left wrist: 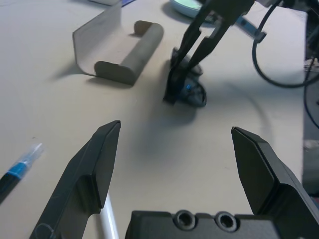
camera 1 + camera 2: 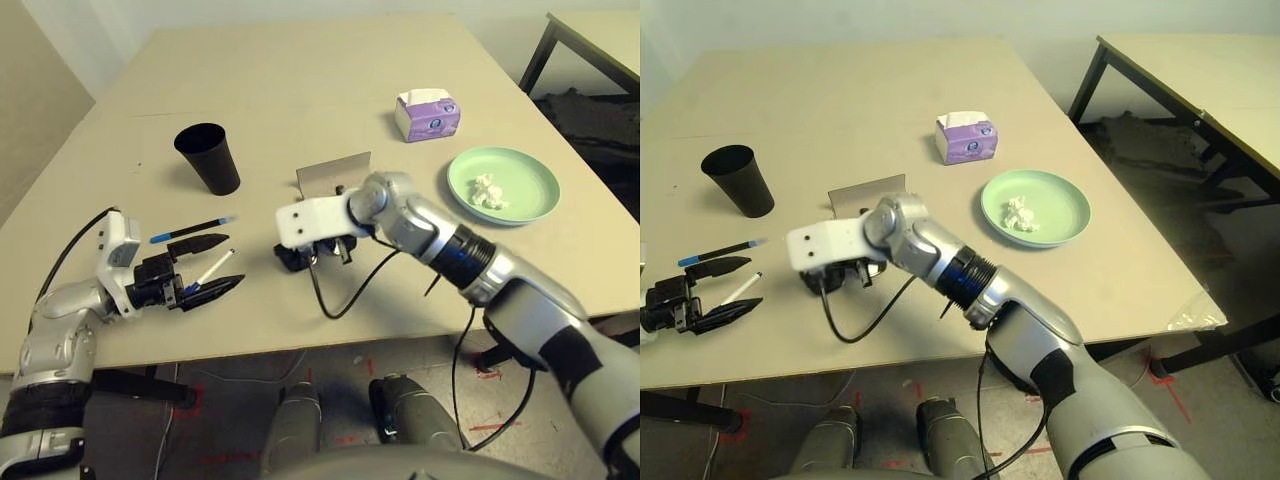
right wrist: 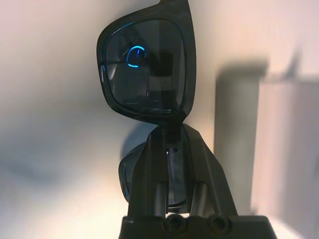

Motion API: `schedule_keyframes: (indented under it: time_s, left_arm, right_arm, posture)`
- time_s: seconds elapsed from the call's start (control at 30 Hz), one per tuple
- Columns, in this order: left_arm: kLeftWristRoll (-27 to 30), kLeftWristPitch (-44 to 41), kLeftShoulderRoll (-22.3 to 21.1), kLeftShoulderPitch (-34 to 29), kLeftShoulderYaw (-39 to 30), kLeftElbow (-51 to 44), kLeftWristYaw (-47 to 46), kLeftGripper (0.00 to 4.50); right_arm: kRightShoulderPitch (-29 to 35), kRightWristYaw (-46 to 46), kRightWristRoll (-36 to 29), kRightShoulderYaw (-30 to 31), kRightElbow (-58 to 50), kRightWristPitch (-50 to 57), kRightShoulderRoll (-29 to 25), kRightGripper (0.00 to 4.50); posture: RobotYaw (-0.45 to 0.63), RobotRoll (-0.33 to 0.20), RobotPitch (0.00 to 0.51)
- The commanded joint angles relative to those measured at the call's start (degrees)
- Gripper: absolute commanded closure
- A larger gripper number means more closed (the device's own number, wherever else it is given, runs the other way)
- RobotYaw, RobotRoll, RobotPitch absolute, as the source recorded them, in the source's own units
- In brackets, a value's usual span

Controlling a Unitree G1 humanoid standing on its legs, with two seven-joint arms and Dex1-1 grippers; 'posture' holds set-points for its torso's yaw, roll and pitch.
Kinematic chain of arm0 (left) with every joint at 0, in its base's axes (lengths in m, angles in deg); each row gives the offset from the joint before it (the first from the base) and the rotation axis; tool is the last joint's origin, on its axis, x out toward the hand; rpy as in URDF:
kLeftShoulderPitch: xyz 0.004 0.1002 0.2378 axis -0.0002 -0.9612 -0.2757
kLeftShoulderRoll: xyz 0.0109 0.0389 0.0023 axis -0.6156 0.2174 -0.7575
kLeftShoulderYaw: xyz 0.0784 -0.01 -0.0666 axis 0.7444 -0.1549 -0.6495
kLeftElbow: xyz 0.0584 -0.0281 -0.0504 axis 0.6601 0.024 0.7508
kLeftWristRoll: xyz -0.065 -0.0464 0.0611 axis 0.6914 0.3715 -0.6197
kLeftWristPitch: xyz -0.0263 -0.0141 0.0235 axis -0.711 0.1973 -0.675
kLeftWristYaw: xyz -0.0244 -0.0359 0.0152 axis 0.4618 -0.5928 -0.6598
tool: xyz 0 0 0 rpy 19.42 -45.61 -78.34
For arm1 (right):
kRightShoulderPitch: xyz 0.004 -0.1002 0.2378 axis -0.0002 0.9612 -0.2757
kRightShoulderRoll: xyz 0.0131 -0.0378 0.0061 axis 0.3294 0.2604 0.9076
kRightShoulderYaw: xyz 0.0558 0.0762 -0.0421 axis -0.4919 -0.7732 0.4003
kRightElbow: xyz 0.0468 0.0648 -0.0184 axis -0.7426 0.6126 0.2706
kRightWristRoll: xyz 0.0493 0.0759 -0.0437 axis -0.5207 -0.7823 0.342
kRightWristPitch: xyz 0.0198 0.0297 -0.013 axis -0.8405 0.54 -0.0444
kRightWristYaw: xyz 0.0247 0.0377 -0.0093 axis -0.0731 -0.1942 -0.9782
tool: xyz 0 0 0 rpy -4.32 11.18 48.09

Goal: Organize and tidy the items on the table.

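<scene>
Nearest my left side, my left gripper (image 2: 215, 262) lies low over the table (image 2: 300, 80), its two black fingers spread wide with nothing between them. The white marker (image 2: 213, 268) lies in that gap on the tabletop, and just beyond it the slim blue-black pen (image 2: 192, 230), its pale blue tip pointing to the right.

At the middle, my right gripper (image 3: 172, 144) is pinched tight on the black sunglasses (image 3: 147, 69), clamped at the bridge between the lenses. The frame is glossy black and squarish, with dark lenses; one lens stands up past my fingertips, the other sits behind them. Whether the glasses touch the tabletop, I can't tell.

Just behind them the grey oblong glasses case (image 1: 117, 47) lies open, its lid standing up. Farther left stands the black tapered cup (image 2: 209, 156), upright, wider at the mouth.

On the right, the green plate (image 2: 525, 180) carries the crumpled white tissue (image 2: 488, 190). Beyond it rests a purple-and-white tissue pack (image 2: 428, 113)
</scene>
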Motion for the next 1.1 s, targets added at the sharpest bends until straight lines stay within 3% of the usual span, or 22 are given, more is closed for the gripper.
schedule_keyframes:
  time_s: [0.03, 0.37, 0.83, 1.1]
  left_arm:
    - [-0.99, -0.17, 0.6, -0.13, 0.85, 0.43, -0.74, 0.0]
    - [-2.09, -0.01, 1.68, 0.72, 1.29, 1.03, -2.6, 0.0]
    - [-3.98, -2.09, 2.82, 4.61, 2.23, 1.51, -8.87, 0.0]
    - [-4.47, -1.57, 3.27, 4.69, 2.74, 1.82, -8.89, 0.0]
  right_arm:
    - [-1.1, -1.5, 0.87, -1.35, 0.54, -1.61, -0.81, 4.34]
    - [-4.68, 1.72, 2.02, -5.06, 6.47, -4.19, 1.53, 4.34]
    - [-13.51, 17.67, 5.26, -7.3, 35.12, -17.45, 9.46, 4.34]
    - [-16.65, 23.32, 6.55, -8.59, 44.31, -21.02, 12.13, 4.34]
  posture:
    - [0.0, 0.0, 0.123]
    - [-0.01, 0.0, 0.115]
    - [0.01, 0.0, 0.116]
    - [0.0, 0.0, 0.12]
